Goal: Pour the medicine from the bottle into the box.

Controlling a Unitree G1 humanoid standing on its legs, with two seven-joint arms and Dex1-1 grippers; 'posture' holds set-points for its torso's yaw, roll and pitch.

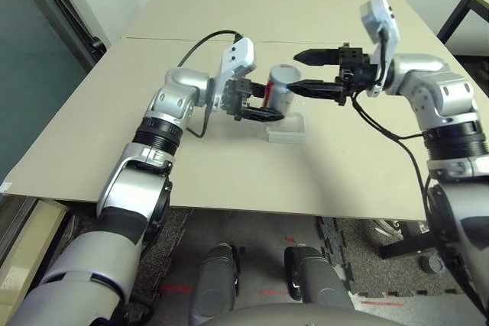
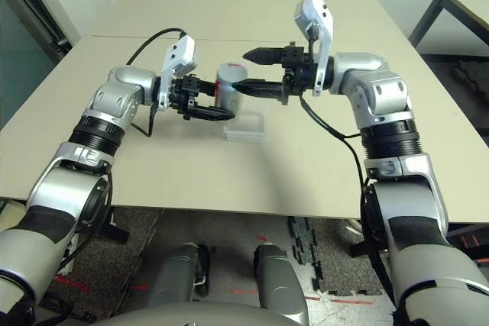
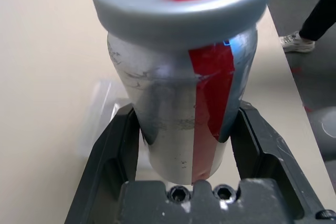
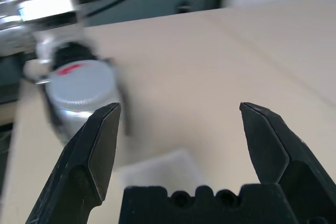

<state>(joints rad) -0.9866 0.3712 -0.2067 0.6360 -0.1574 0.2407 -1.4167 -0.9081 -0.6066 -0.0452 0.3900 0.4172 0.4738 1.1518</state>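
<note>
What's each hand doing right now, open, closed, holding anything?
Left hand: closed on the bottle, cap still on.
Right hand: open, holding nothing, beside the bottle.

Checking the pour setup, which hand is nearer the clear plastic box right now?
Left. The left hand, gripping the capped bottle, hangs just above the box's left edge. The right hand, open, is higher and off to the box's right.
</note>
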